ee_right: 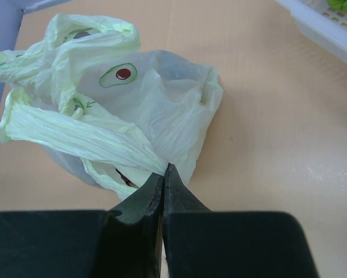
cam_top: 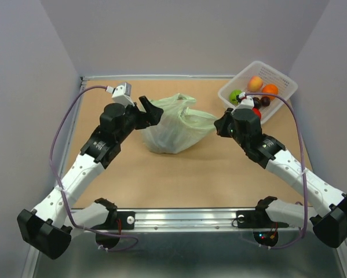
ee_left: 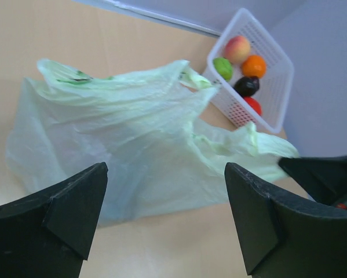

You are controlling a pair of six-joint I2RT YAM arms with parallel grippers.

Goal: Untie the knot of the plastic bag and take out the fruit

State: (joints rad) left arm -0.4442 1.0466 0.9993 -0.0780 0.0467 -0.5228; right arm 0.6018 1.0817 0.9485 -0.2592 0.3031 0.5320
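The plastic bag (cam_top: 173,124) likely handles thin, limp and slippery: hold its bunched handle (ee_right: 75,130), which the right claw (ee_right: 163,172) pinches; the left claw (ee_left: 165,191) stands wide.

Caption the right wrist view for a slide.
Right gripper shut on a handle strip of the pale green plastic bag, white basket corner at top right.

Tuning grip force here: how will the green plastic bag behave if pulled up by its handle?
Probably floppy: the plastic bag looks thin, crinkled and slumped. Its handle, pinched in the right pincer, would likely stretch first. Weight unclear; contents hardly show.
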